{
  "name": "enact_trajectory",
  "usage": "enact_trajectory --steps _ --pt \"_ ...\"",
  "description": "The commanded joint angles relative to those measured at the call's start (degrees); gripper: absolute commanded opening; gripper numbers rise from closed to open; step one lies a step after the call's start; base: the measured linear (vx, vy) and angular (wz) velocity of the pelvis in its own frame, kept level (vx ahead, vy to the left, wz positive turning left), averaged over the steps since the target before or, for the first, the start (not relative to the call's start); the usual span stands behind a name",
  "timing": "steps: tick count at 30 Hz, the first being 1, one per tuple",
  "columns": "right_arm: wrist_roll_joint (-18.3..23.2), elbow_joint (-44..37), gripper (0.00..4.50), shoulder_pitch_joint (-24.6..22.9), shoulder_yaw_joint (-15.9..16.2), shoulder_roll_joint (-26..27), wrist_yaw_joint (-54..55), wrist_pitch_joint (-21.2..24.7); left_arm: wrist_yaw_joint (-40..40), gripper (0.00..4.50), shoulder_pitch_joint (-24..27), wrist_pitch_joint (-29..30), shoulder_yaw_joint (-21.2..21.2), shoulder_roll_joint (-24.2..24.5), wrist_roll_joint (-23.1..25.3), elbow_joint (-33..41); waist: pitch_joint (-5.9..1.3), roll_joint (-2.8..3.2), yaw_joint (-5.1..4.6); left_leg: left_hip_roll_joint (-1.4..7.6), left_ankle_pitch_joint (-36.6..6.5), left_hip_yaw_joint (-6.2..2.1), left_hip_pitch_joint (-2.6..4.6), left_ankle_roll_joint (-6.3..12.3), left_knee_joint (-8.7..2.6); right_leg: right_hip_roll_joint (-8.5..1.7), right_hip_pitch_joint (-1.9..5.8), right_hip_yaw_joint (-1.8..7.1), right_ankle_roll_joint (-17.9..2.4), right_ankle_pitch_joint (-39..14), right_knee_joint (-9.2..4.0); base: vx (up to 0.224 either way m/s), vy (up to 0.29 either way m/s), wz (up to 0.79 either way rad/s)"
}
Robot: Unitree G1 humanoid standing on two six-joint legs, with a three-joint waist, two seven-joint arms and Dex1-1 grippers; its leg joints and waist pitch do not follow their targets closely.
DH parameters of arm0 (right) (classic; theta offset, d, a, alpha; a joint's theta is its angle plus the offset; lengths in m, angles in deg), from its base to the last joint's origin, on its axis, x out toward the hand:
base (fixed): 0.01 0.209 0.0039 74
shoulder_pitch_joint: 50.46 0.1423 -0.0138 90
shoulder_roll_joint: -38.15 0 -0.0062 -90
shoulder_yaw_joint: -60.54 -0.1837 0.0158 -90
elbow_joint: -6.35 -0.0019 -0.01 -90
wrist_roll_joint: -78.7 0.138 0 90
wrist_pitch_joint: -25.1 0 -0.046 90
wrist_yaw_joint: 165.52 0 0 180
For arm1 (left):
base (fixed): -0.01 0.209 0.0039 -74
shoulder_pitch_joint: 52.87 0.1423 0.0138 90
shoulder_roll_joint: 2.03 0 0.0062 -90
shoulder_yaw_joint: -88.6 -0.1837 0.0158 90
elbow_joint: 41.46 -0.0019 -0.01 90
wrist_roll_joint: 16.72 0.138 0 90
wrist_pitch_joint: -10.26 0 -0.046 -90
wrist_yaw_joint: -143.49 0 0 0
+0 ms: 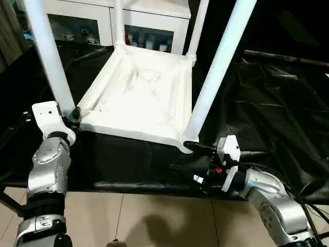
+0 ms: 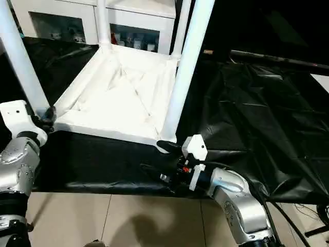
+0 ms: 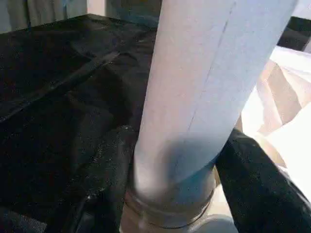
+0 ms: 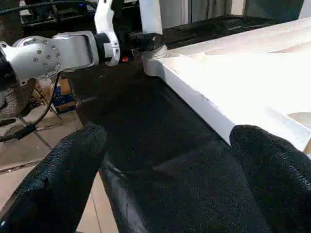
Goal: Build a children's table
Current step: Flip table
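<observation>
My left gripper [image 1: 75, 116], two black fingers on a silver forearm, brackets the base of the near-left white tapered plastic tube leg [image 1: 49, 56] where it enters its round corner socket; in the left wrist view a finger [image 3: 265, 189] stands on each side of the tube, and I cannot tell whether they press on it. My right gripper [image 1: 191, 158] spreads wide and holds nothing, its upper finger [image 1: 198, 147] just beside the near-right corner, level with the foot of the near-right leg [image 1: 218, 69]. The small white plastic children's table lies upside down on the large black-draped table [image 1: 267, 98], its ribbed underside [image 1: 141, 92] facing up. All four legs stand upright in the corner sockets, the two far ones [image 1: 119, 23] [image 1: 198, 28] rising before a white cabinet with glass doors [image 1: 103, 23]. I judge assembly nearly complete: what remains, as far as I can see, is seating the near-left leg firmly and turning the table onto its feet. Whether each leg is fully home I cannot see
</observation>
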Motion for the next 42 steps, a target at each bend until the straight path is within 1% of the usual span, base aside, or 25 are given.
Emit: enact_trajectory --steps 1,4,5,7,8,9,10,12,13,15,16,19,20,22,23,24,26,27,29,30,32,36,38,41,42 --pt "0.13 -0.56 4.5 -0.15 -0.21 -0.8 -0.28 0.32 -2.23 2.49 -1.23 -0.02 -1.88 -0.38 0.18 -1.83 -2.7 0.81 0.01 1.6 -4.4 0.0 0.63 0.9 -4.67 -3.64 1.91 1.51 -10.7 7.37 -3.51 0.0 0.0 0.0" --pt "0.0 -0.45 4.5 -0.18 -0.2 -0.91 -0.33 0.27 -3.26 2.38 -1.58 -0.36 -2.72 0.15 0.66 -2.44 -2.69 0.94 0.23 1.65 -4.6 -0.01 0.74 0.77 -4.74 -3.73 1.82 1.52 -10.39 6.65 -3.55 0.0 0.0 0.0" --pt "-0.16 -0.25 4.5 -0.15 -0.18 -0.97 -0.32 0.16 -4.18 2.38 -1.98 -0.49 -3.34 0.43 0.95 -2.85 -2.69 1.16 0.36 1.68 -4.67 -0.04 0.75 0.6 -4.75 -3.74 1.79 1.51 -10.39 6.67 -3.49 0.0 0.0 0.0" --pt "-0.86 0.27 4.5 0.01 -0.21 -0.9 0.24 -0.32 -5.35 2.28 -2.48 0.85 -3.59 0.17 0.19 -2.71 -2.73 1.05 0.55 1.66 -4.4 0.04 0.83 0.43 -4.71 -3.68 1.74 1.52 -10.4 7.11 -3.45 0.0 0.0 0.0" --pt "-1.01 0.41 4.5 0.05 -0.25 -0.84 0.43 -0.43 -5.38 2.26 -2.56 1.25 -3.55 0.05 -0.05 -2.57 -2.74 1.24 0.76 1.69 -4.34 0.02 0.83 0.2 -4.71 -3.7 1.72 1.49 -10.5 7.59 -3.42 0.0 0.0 0.0" --pt "-1.21 0.68 4.5 0.1 -0.38 -0.66 0.84 -0.56 -5.12 2.25 -2.66 2.03 -3.22 -0.34 -0.7 -2.13 -2.77 1.16 1.0 1.68 -4.18 0.06 0.84 0.04 -4.67 -3.7 1.76 1.49 -10.64 8.14 -3.34 0.0 0.0 0.0" --pt "-2.52 2.02 4.5 0.26 -0.76 -0.08 2.73 -1.36 -4.56 2.25 -2.62 5.33 -1.27 -2.61 -4.42 0.15 -2.79 1.09 1.01 1.79 -3.74 0.11 0.79 -0.3 -4.69 -3.82 1.81 1.52 -11.06 8.85 -3.2 0.0 0.0 0.0" --pt "-2.81 2.72 4.5 0.32 -0.93 0.31 3.39 -1.66 -3.93 2.24 -2.43 7.42 0.48 -5.05 -8.07 2.3 -2.84 1.1 1.18 1.62 -3.07 0.19 0.79 -0.54 -4.56 -3.69 1.77 1.41 -11.97 10.32 -3.11 0.0 0.0 0.0" --pt "-3.2 3.11 4.5 0.21 -0.94 0.89 4.59 -1.48 -4.47 2.24 -1.18 9.83 1.0 -7.62 -11.69 5.37 -2.9 0.97 1.31 1.56 -3.08 0.38 0.9 -0.06 -4.42 -3.54 1.74 1.39 -12.22 10.58 -3.16 0.0 0.0 0.0" --pt "-2.88 3.31 4.5 0.17 -0.82 1.56 4.95 -1.17 -3.56 2.24 0.46 12.48 1.05 -10.8 -14.93 9.17 -3.05 0.69 1.6 1.44 0.05 0.63 0.49 1.23 -4.06 -3.52 2.01 1.42 -13.13 14.29 -2.74 0.0 0.0 0.0" --pt "-2.78 3.34 4.5 0.17 -0.8 1.72 5.06 -0.99 -3.42 2.24 0.9 13.18 0.85 -11.58 -15.67 10.19 -3.05 0.38 1.56 1.4 0.58 0.75 0.37 1.75 -3.96 -3.49 2.07 1.42 -13.28 14.92 -2.72 0.0 0.0 0.0" --pt "-3.2 3.92 4.5 0.28 -0.77 2.46 6.25 -0.97 -2.73 2.24 2.67 15.33 -0.87 -14.07 -16.8 13.86 -2.95 0.53 1.93 1.47 0.19 1.04 0.31 3.28 -3.95 -3.61 1.9 1.38 -13.29 12.9 -2.91 0.0 0.0 0.0" --pt "-4.27 5.06 4.5 0.7 -0.88 3.18 8.24 -0.77 -2.1 2.24 3.81 17.04 -2.41 -15.86 -17.1 16.46 -2.89 0.47 1.98 1.52 -0.4 1.07 0.25 3.2 -4.05 -3.57 1.82 1.35 -13.02 11.32 -3.02 0.0 0.0 0.0" --pt "-4.77 5.6 4.5 0.96 -1.01 3.46 9.1 -0.85 -1.88 2.24 4.06 17.71 -2.84 -16.45 -17.13 17.26 -2.71 0.49 2.04 1.58 -2.07 1.13 0.35 2.85 -4.26 -3.53 1.57 1.31 -12.35 8.36 -3.4 0.0 0.0 0.0" --pt "-4.82 6.22 4.5 1.2 -1.39 4.07 9.99 -1.06 -1.57 2.24 4.38 18.18 -3.34 -17.02 -17.07 18.07 -2.66 0.48 2.06 1.6 -3.29 1.17 0.36 2.5 -4.4 -3.62 1.55 1.36 -11.53 6.45 -3.58 0.0 0.0 0.0" --pt "-2.48 9.22 4.5 3.04 -4.91 8.21 15.02 -1.26 -0.95 2.24 5.09 20.21 -4.36 -18.36 -15.26 20.71 -2.53 0.54 1.78 1.66 -4.67 1.08 0.17 2.02 -4.76 -3.73 1.46 1.33 -10.74 4.19 -3.76 0.0 0.0 0.0" --pt "0.03 11.09 4.5 4.37 -7.37 11.0 17.52 -1.05 -0.4 2.24 5.32 21.62 -4.59 -19.22 -14.61 22.43 -2.54 0.52 1.15 1.88 -7.5 0.97 0.35 1.05 -5.13 -3.99 1.19 1.36 -10.46 0.17 -4.05 0.0 0.0 0.0" --pt "0.86 11.58 4.5 4.75 -8.0 11.72 17.84 -1.14 0.07 2.24 5.39 22.07 -4.65 -19.44 -14.77 23.07 -2.48 0.54 0.85 1.9 -8.23 0.88 0.4 0.69 -5.19 -3.81 1.21 1.3 -9.95 -0.85 -4.16 0.0 0.0 0.0" --pt "2.03 13.08 4.5 5.84 -9.39 13.26 19.26 -1.72 0.68 2.24 5.34 22.82 -4.97 -19.61 -15.39 23.96 -2.51 0.67 0.83 1.79 -7.0 0.94 0.36 0.66 -5.07 -3.66 1.21 1.39 -9.01 0.87 -4.12 0.0 0.0 0.0" --pt "2.12 13.15 4.5 5.9 -9.49 13.36 19.36 -1.74 0.75 2.24 5.34 22.85 -4.96 -19.64 -15.44 24.0 -2.65 0.63 0.81 1.72 -5.97 0.92 0.24 0.61 -5.01 -3.66 1.4 1.34 -8.89 2.24 -3.94 0.0 0.0 0.0" --pt "5.13 14.81 4.5 7.3 -12.03 16.02 21.33 -1.97 1.89 2.24 5.23 23.36 -4.99 -20.02 -16.32 24.71 -2.74 0.45 0.76 1.42 -3.2 1.09 0.07 1.01 -4.74 -3.45 1.45 1.33 -8.81 6.54 -3.58 0.0 0.0 0.0" --pt "8.4 15.74 4.5 8.45 -14.34 17.98 21.05 -0.79 2.61 2.24 5.16 23.73 -4.8 -20.37 -16.32 25.04 -3.05 0.45 0.79 1.34 -0.2 1.11 0.01 1.98 -4.39 -3.32 1.66 1.2 -9.05 11.47 -3.14 0.0 0.0 0.0" --pt "10.19 18.39 4.5 10.69 -16.57 19.66 22.27 0.02 2.95 2.24 5.08 24.71 -4.21 -21.22 -16.11 25.91 -2.97 0.45 0.68 1.32 -0.47 1.21 0.08 2.21 -4.42 -3.3 1.52 1.2 -9.32 11.21 -3.17 0.0 0.0 0.0" --pt "11.05 20.09 4.5 12.1 -17.39 20.21 22.73 0.25 3.19 2.24 5.04 25.0 -4.22 -21.48 -16.21 26.19 -2.94 0.47 0.47 1.35 -1.31 1.26 -0.03 1.81 -4.51 -3.32 1.59 1.2 -9.33 9.3 -3.31 0.0 0.0 0.0" --pt "11.66 22.01 4.5 13.65 -18.29 20.78 23.06 0.08 3.26 2.24 4.98 25.2 -4.4 -21.58 -16.18 26.31 -2.95 0.55 0.13 1.37 -1.77 1.22 -0.03 1.55 -4.61 -3.39 1.53 1.17 -9.42 8.68 -3.34 0.0 0.0 0.0"
